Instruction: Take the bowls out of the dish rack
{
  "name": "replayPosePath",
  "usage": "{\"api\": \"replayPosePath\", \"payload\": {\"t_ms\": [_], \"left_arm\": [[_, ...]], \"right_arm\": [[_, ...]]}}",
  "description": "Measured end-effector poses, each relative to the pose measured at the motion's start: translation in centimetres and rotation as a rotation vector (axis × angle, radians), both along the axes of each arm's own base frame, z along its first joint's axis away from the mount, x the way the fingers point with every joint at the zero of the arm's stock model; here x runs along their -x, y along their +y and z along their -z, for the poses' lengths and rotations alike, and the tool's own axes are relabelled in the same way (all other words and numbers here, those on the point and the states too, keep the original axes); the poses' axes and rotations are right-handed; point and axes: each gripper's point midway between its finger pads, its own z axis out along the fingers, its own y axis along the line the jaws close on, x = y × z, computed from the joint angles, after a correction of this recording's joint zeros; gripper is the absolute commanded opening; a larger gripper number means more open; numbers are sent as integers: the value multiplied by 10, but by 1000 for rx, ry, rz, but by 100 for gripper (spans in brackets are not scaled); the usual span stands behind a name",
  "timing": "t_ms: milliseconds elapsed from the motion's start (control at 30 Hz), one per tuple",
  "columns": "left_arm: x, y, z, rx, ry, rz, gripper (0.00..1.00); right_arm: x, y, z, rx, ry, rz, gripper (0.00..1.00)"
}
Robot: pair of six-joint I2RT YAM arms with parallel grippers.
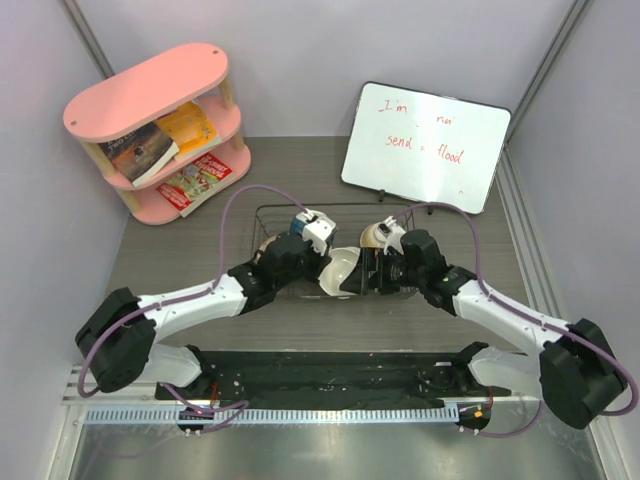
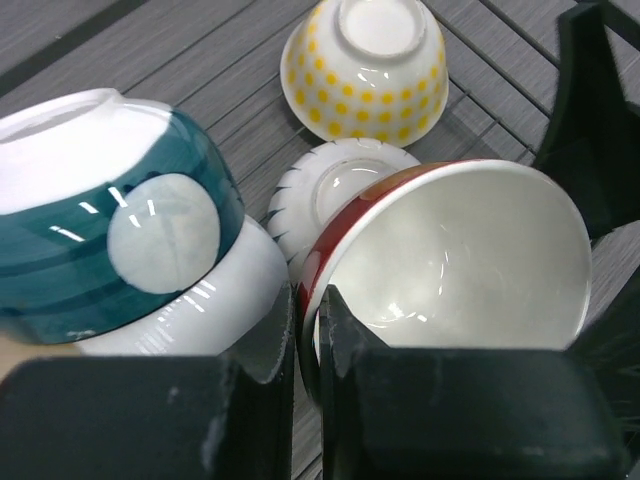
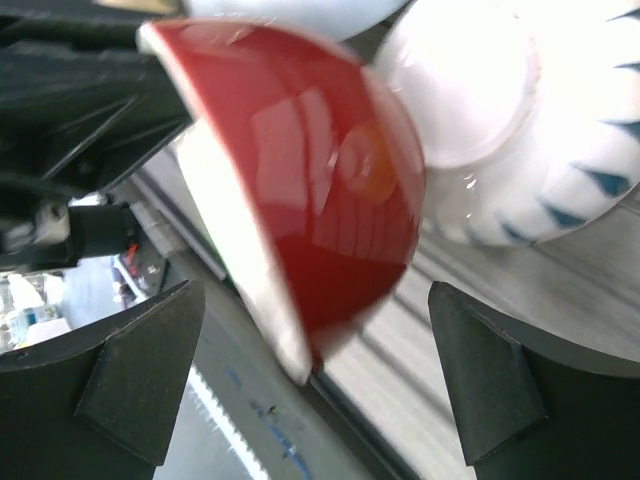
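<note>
While our left gripper [image 2: 307,312] pinches the rim of the red bowl [image 2: 450,250], jaws nearly closed, our right gripper [image 3: 312,300] stands wide open, holding nothing. We see that bowl tilted within the dish rack [image 1: 340,207], with the yellow-dotted bowl [image 2: 365,65] at its 11 o'clock in the left wrist view.

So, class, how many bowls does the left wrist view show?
5: the red bowl in the left gripper, blue-banded bowl left, pale bowl against it, ribbed bowl centre, yellow-dotted bowl behind; others may be hidden.
</note>
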Motion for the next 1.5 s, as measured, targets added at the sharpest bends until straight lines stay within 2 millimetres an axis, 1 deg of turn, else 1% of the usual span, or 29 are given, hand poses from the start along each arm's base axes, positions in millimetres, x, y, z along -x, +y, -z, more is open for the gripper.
{"api": "replayPosePath", "payload": {"t_ms": [167, 267, 400, 500, 600, 667, 767, 833, 867, 933, 1033, 1133, 1167, 1200, 1267, 1333, 1400, 1500], "left_arm": [[1, 12, -11, -16, -10, -35, 0], [1, 15, -17, -28, -4, -45, 0], [4, 18, -30, -28, -1, -46, 0], [8, 26, -43, -17, -17, -58, 0], [8, 36, -62, 2, -46, -88, 0], [6, 45, -79, 16, -77, -121, 0], [1, 64, -100, 17, -127, -201, 0], [-5, 83, -113, -6, -162, -281, 0], [-7, 92, -116, -16, -172, -318, 0], [-13, 117, -120, -48, -191, -418, 0], [-19, 159, -118, -112, -202, -570, 0], [-23, 213, -115, -162, -202, -749, 0], [-24, 226, -115, -172, -198, -794, 0], [-25, 244, -114, -185, -192, -859, 0], [-27, 269, -112, -196, -177, -953, 0], [-29, 290, -107, -213, -153, -1028, 0], [-32, 308, -97, -234, -113, -1093, 0], [-37, 334, -73, -242, -12, -1176, 0]], "right_arm": [[10, -2, -27, -11, 4, -8, 100], [12, -3, -43, -19, -7, -5, 100], [9, -8, -62, -23, -41, 24, 100], [3, -17, -73, -10, -74, 75, 100], [-5, -29, -76, 20, -99, 138, 100], [-9, -35, -76, 39, -105, 175, 100], [-14, -46, -69, 83, -101, 221, 100], [-16, -53, -63, 110, -91, 248, 100], [-16, -55, -61, 120, -88, 257, 100], [-16, -59, -56, 137, -80, 268, 100], [-15, -62, -49, 156, -69, 271, 100], [-15, -63, -44, 168, -59, 268, 100], [-15, -63, -42, 172, -56, 266, 99], [-15, -64, -40, 177, -53, 266, 100], [-15, -65, -37, 185, -48, 265, 100], [-15, -66, -35, 192, -47, 263, 100], [-15, -67, -34, 194, -47, 263, 100], [-16, -69, -34, 195, -46, 265, 100]]}}
